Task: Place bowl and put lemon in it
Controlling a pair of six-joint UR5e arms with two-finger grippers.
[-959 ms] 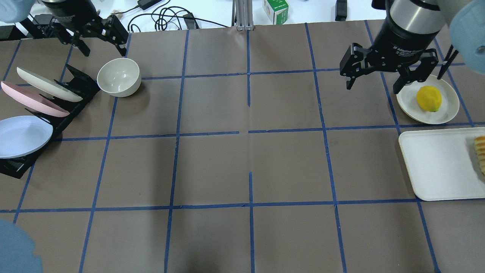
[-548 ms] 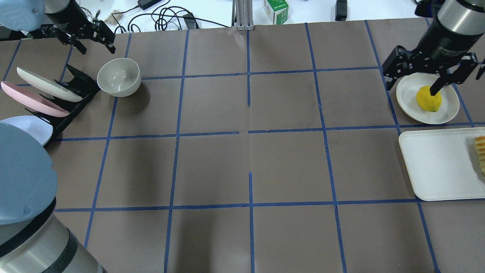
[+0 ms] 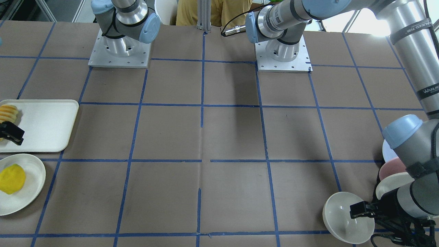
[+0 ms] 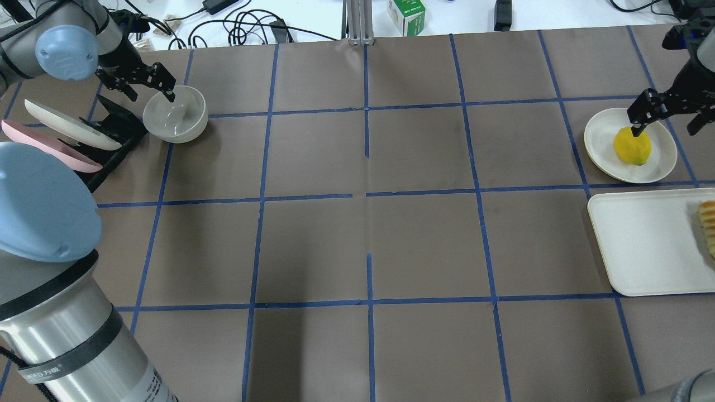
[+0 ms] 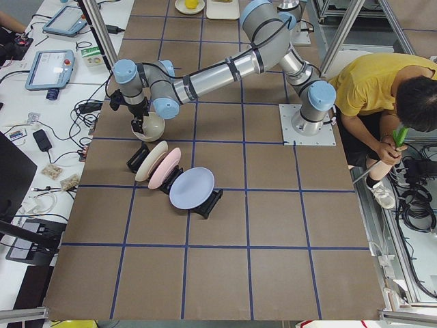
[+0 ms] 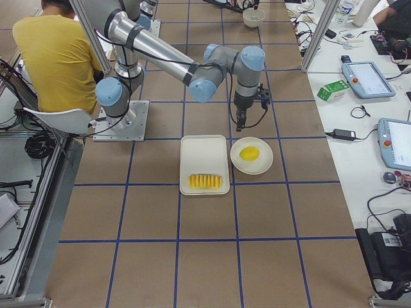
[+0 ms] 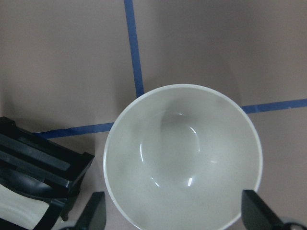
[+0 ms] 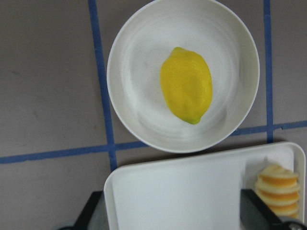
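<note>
The deep off-white bowl [image 4: 176, 114] stands upright on the brown mat at the far left, beside a black plate rack; it fills the left wrist view [image 7: 182, 158]. My left gripper [image 4: 151, 94] is open and empty just above it, with one finger over the rim. The yellow lemon [image 4: 632, 146] lies on a flat off-white plate [image 4: 600, 146] at the far right, also in the right wrist view [image 8: 186, 85]. My right gripper [image 4: 666, 127] is open and empty above the plate's far side, one finger over the lemon's far end.
The black rack [image 4: 114, 125] holds an off-white plate [image 4: 67, 125] and a pink plate [image 4: 44, 146]; a blue plate [image 5: 191, 188] shows in the exterior left view. A white tray [image 4: 642, 245] with yellow-orange slices [image 4: 708, 226] lies near the lemon's plate. Cables and a green box [image 4: 406, 14] lie past the mat.
My left gripper has come down and right to hover over the bowl. My right gripper has moved right and lower, over the lemon's plate. Bowl and lemon have not moved.
</note>
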